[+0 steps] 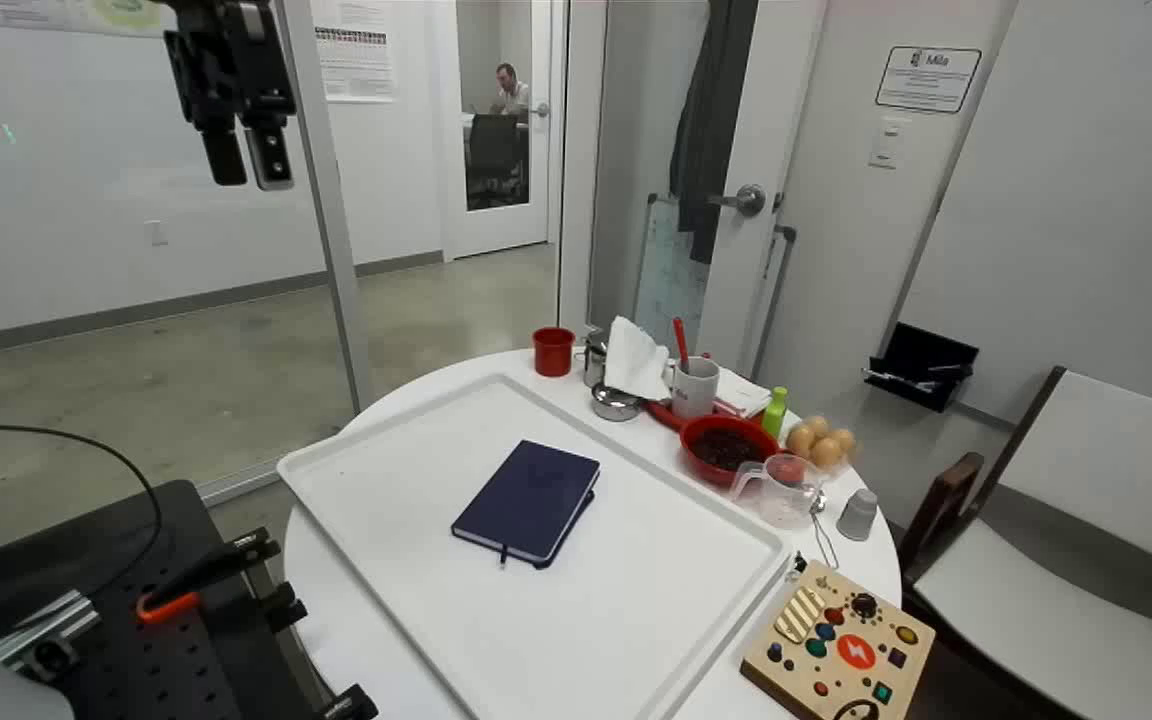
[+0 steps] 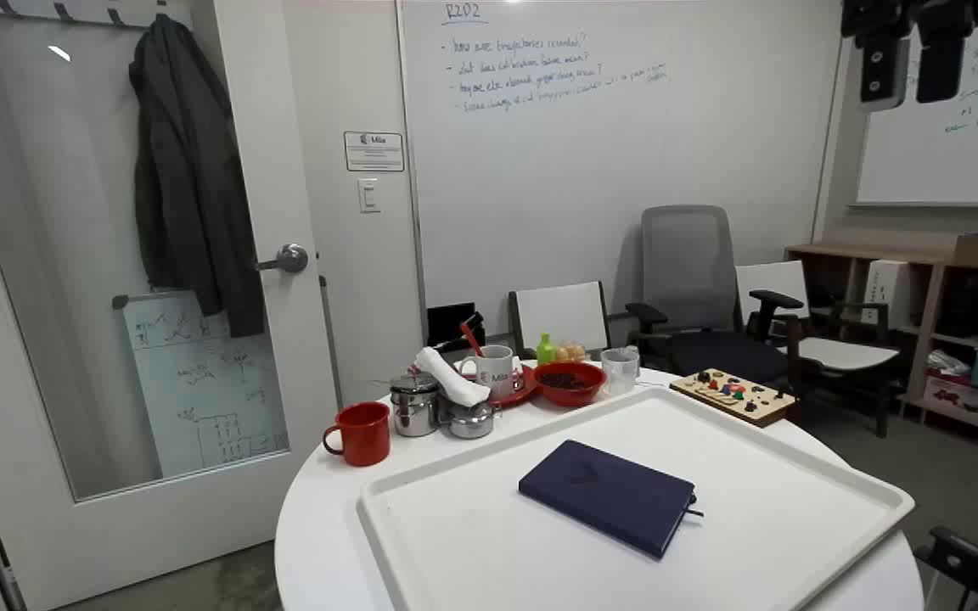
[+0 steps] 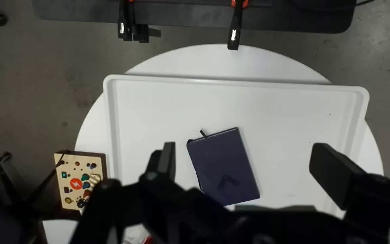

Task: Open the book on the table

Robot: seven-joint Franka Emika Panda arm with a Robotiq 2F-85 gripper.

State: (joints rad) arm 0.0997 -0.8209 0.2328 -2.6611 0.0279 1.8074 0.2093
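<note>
The book (image 1: 528, 498) is closed and lies flat, dark navy cover up, with a ribbon sticking out at one short edge. It also shows in an exterior view (image 2: 608, 494) and in the wrist view (image 3: 220, 162). It rests on the white rectangular surface (image 1: 626, 620) with rounded corners and a raised rim, which sits on a round white table (image 2: 319, 543). My gripper (image 1: 250, 178) is high above the table, well clear of the book. In the wrist view its fingers (image 3: 244, 152) are wide apart, with nothing held. Part of the book's lower left corner is hidden by the gripper there.
Beside the tray's edge stand a red mug (image 2: 362, 434), metal pots (image 2: 415, 406), a white mug (image 1: 696, 388), a red bowl (image 1: 726, 448), a clear measuring cup (image 1: 776, 492) and a wooden toy board (image 1: 836, 645). Black clamps (image 3: 234, 35) stick out from the robot's base.
</note>
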